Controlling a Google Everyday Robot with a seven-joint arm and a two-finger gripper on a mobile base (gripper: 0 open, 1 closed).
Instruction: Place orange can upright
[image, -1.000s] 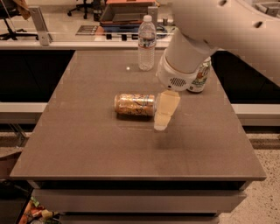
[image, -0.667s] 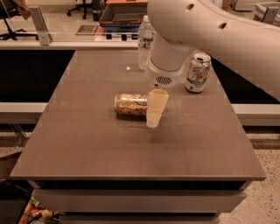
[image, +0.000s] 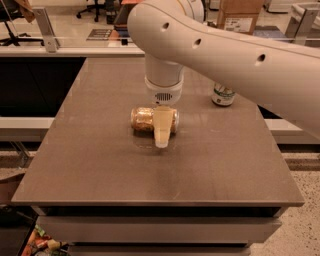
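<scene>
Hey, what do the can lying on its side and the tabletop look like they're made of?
The orange can, lying on its side, is probably thin metal with a glossy printed label: its gold-orange surface catches light. The table looks like smooth brown laminate or stone composite, semi-matte, with faint reflections. The gripper, down in front of the can's middle, appears cream matte plastic.

Dark brown tabletop (image: 90, 170), flat, matte. Orange can (image: 142, 119) on its side near centre, long axis L-R. Green/white can (image: 223, 95) upright at R rear, well apart, top hidden by arm. Gripper (image: 161, 136) over front of orange can, tip close to tabletop.
</scene>
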